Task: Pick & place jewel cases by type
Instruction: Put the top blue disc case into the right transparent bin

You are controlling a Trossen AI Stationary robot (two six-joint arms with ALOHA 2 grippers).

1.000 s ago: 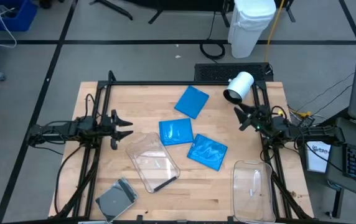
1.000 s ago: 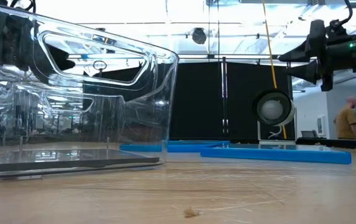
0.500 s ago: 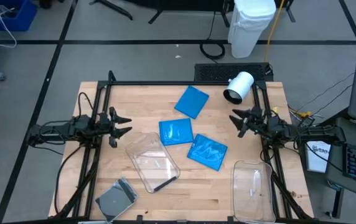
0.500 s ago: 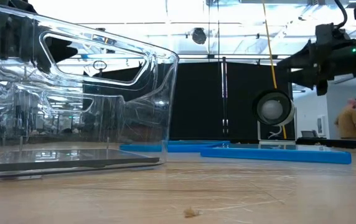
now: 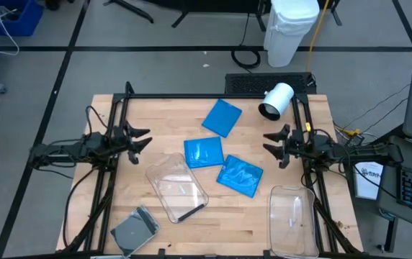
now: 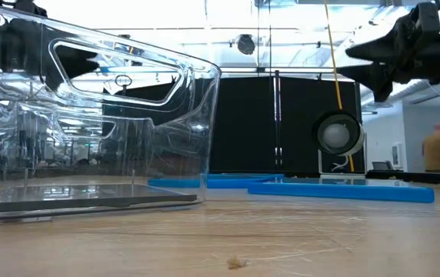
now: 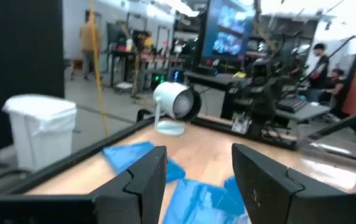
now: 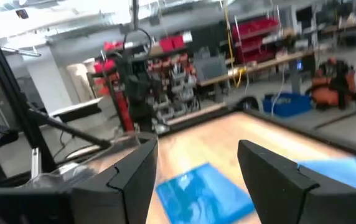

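Nearest you, a grey jewel case (image 5: 135,232) lies apart from the three blue jewel cases (image 5: 204,152) mid-surface, ready for sorting. Farther back, your left gripper (image 5: 138,138) and right gripper (image 5: 272,143) hover, jaws spread, holding nothing.

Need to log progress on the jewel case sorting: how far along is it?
Not started. No case lies in the centre tub. Nothing is in hand: left gripper and right gripper are open, raised at the table's sides. Left: three blue cases, a grey case on the table; right tub looks empty.
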